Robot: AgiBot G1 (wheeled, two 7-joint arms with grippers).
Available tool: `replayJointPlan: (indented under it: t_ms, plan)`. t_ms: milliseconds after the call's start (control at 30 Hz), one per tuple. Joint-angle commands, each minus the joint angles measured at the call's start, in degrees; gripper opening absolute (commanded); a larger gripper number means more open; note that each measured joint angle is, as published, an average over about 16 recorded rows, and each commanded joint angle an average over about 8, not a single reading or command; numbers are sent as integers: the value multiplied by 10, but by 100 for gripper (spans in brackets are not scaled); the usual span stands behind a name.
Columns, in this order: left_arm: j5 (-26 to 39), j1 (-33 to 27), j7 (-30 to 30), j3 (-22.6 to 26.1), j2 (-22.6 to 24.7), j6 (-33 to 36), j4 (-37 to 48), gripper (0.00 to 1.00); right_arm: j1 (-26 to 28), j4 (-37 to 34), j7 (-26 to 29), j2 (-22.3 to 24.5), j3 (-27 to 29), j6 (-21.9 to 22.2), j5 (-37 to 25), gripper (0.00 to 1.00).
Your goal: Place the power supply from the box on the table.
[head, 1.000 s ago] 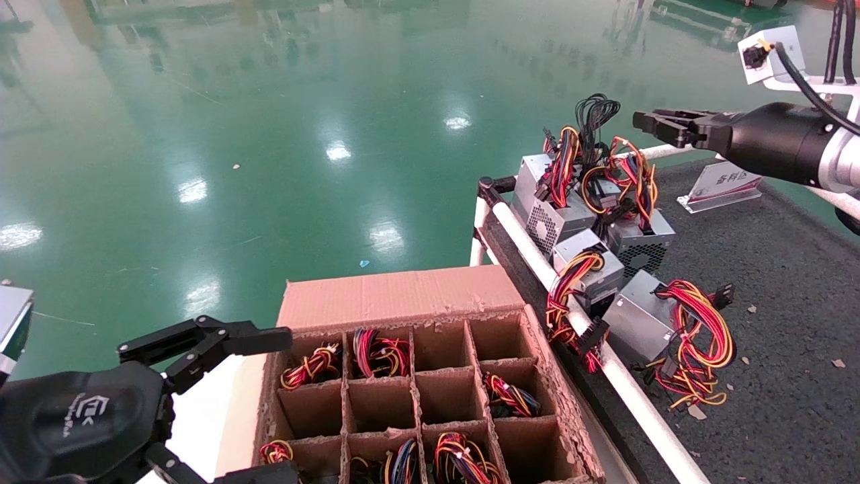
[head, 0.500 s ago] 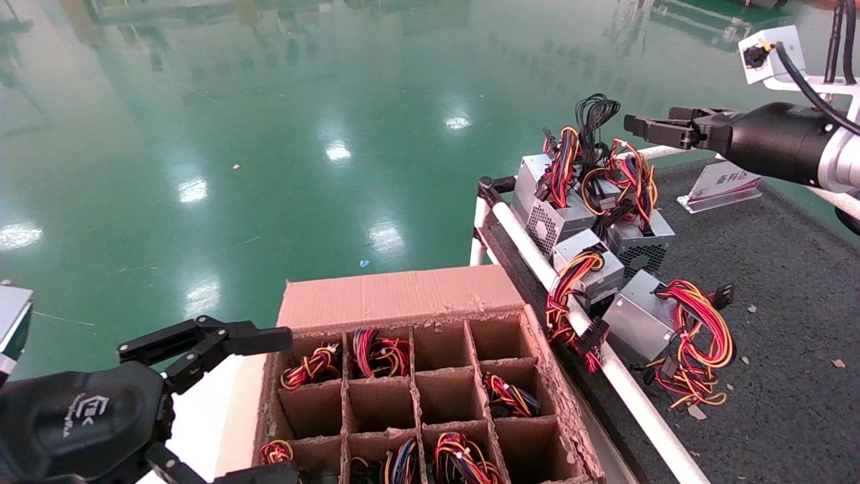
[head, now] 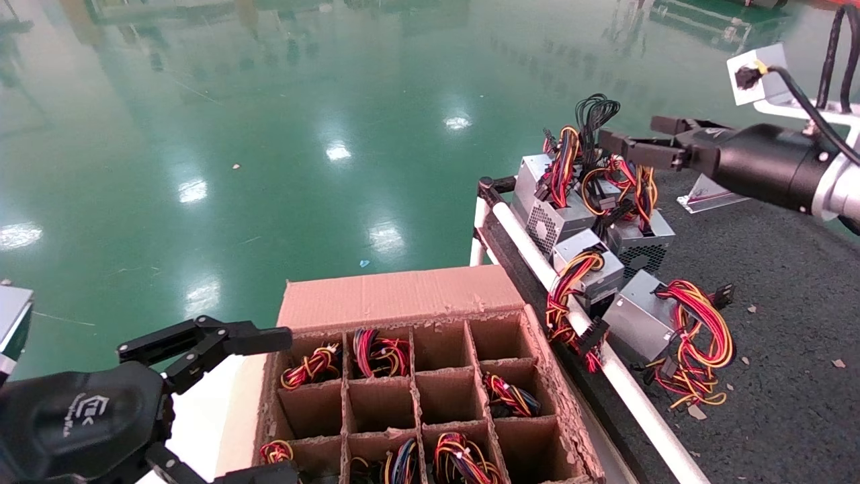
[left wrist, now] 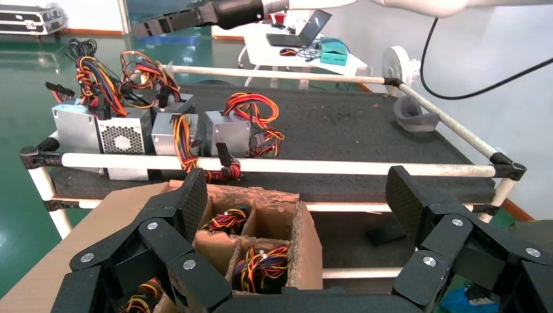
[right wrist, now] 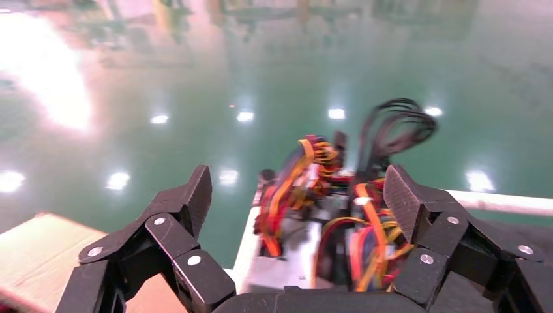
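Observation:
The brown box (head: pixel 396 296) (left wrist: pixel 306 241) stands low in the head view, with a power supply's coloured wires (head: pixel 379 351) showing in several of its cells. Several more power supplies (head: pixel 638 323) lie along the near rail of the dark table (head: pixel 772 282) (left wrist: pixel 339 130). My right gripper (head: pixel 631 132) (right wrist: pixel 297 189) hangs open and holds nothing, just above the wire loops of the pile at the table's far corner. My left gripper (head: pixel 279 405) (left wrist: pixel 297 189) is parked open by the box's left side.
A white pipe rail (head: pixel 625 383) with a black corner joint (head: pixel 487 185) edges the table beside the box. A bundle of all-black cables (head: pixel 594 111) sticks up from the far pile. A white placard (head: pixel 712 191) stands to the right of it. Glossy green floor (head: pixel 269 134) lies beyond.
My right gripper has moved left and a little down, from beside the far pile to just over its wires. The left arm and the power supplies have not moved.

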Motion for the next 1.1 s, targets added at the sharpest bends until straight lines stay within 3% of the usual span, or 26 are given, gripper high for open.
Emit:
replayJointPlan:
  t_ms: [33,1100]
  plan:
    - [0,0,0,0,0,0,0,100,-18,25,2,8,4,-11,11,100]
    - [0,0,0,0,0,0,0,100,-297,416,29,128,76,-185,192,100]
